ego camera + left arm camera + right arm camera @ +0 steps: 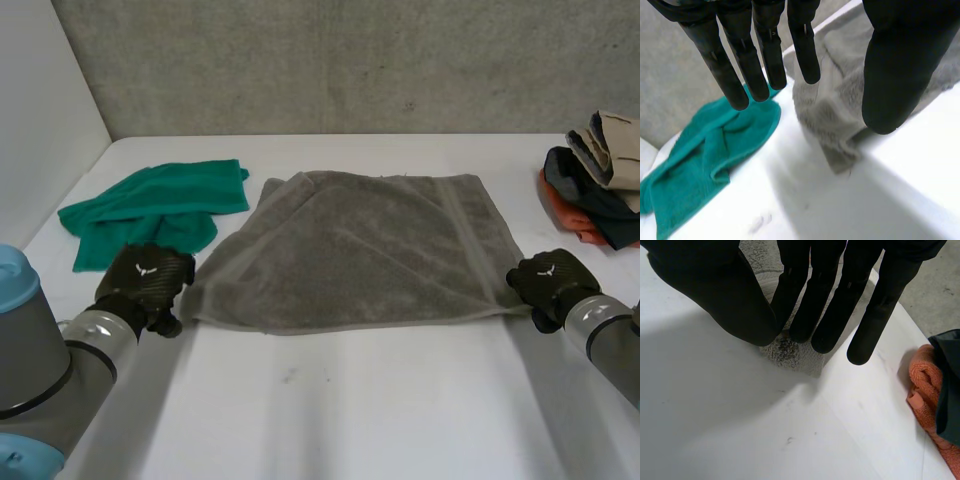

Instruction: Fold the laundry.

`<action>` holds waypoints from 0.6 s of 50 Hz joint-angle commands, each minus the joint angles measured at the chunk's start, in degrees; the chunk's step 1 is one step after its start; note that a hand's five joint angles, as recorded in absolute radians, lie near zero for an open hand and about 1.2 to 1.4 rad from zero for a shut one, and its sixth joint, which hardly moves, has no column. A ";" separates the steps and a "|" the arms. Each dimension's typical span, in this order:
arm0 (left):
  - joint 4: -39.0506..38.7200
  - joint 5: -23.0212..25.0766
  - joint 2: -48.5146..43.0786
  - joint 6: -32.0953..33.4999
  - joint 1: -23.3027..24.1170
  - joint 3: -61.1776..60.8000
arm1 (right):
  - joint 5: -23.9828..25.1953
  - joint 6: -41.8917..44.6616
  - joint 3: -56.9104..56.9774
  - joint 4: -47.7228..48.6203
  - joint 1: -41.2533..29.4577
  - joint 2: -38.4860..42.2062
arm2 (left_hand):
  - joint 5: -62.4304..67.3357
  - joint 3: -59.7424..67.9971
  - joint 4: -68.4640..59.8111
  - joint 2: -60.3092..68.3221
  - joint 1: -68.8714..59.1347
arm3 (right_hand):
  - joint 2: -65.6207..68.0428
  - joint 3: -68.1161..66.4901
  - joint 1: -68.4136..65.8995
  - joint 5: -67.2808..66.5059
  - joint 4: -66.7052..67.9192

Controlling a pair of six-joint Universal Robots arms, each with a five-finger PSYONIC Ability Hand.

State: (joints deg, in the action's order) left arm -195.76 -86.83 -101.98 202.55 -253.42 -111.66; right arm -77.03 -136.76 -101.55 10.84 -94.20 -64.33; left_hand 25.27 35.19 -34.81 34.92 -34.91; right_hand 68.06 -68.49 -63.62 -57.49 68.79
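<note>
A grey towel [360, 250] lies folded and flat in the middle of the white table [350, 400]. My left hand [145, 280] sits at its near left corner. In the left wrist view that hand [765, 55] is open, fingers straight and thumb apart, and the towel's corner [835, 110] lies loose on the table beneath it. My right hand [548, 280] is at the towel's near right corner. In its wrist view the right hand [820, 300] pinches that corner [790, 352] between thumb and fingertips.
A green cloth [150, 205] lies crumpled at the back left, just beyond my left hand [700, 165]. A pile of clothes [600, 180] with an orange piece [925, 390] sits at the right edge. Walls close off the left and back.
</note>
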 commanded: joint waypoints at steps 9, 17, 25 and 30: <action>-0.50 2.19 -12.37 0.21 -1.02 6.54 | 0.66 0.18 -1.02 -0.03 0.06 0.00 | 4.38 4.46 -4.84 4.73 -4.75 | 11.94 -11.51 -16.38 -12.51 11.21; -0.76 2.81 -15.79 -0.05 -0.93 10.32 | 0.57 0.18 -1.11 0.06 0.06 0.00 | 17.08 17.16 -17.54 17.43 -17.45 | 11.94 -11.51 -16.38 -12.51 11.21; -3.31 2.19 -16.41 -0.32 -0.93 12.96 | -0.13 0.26 -0.85 -0.03 0.24 -1.32 | 44.73 44.81 -45.19 45.08 -45.09 | 11.94 -11.51 -16.38 -12.51 11.21; -3.14 0.61 -12.38 0.12 -0.32 11.47 | -0.66 1.32 -0.14 -1.96 0.24 -5.71 | 44.73 44.81 -45.19 45.08 -45.09 | 11.94 -11.51 -16.38 -12.51 11.21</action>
State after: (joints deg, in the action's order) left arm -198.69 -84.85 -118.09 202.24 -254.21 -98.82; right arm -77.14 -136.36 -102.35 10.57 -93.99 -65.98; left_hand 56.37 68.11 -68.58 68.41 -66.05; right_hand 68.05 -68.49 -63.62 -57.49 68.79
